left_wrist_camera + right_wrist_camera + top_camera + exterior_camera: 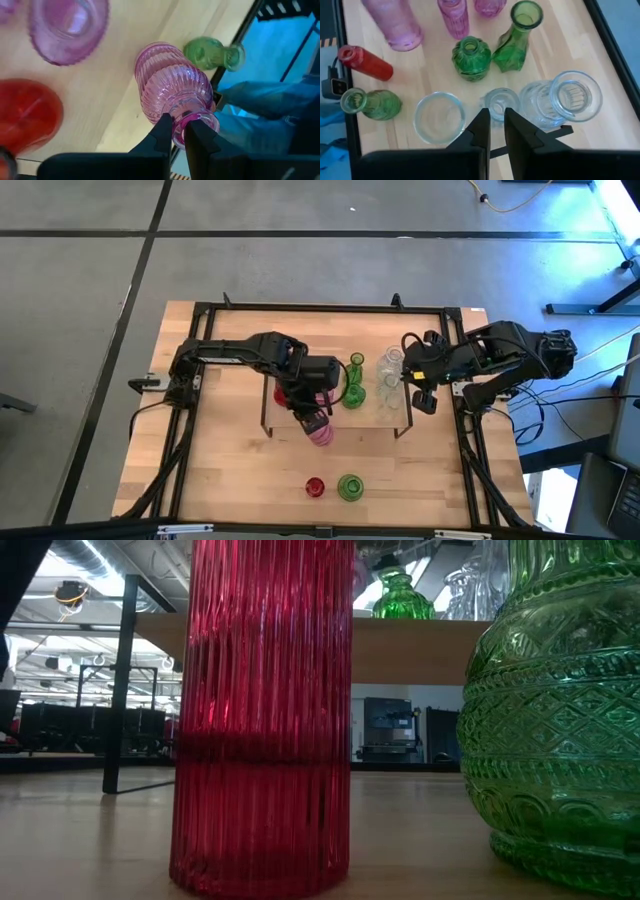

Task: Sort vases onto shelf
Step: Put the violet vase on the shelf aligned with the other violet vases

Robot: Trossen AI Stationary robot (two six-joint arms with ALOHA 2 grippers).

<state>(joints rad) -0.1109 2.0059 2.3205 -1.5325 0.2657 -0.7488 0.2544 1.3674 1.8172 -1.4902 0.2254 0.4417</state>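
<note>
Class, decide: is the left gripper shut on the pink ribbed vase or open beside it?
Shut: the left gripper pinches the rim of the pink ribbed vase.

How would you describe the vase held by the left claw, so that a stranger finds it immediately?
Start at the low wooden shelf in the middle of the table. At its front edge, the left claw is shut on the neck of a pink ribbed vase. It is the only vase gripped by an arm, and its body bulges in horizontal rings.

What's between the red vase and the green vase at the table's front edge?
Nothing: bare tabletop separates the red vase from the green vase. The high view shows it, and the low view shows the same gap.
</note>
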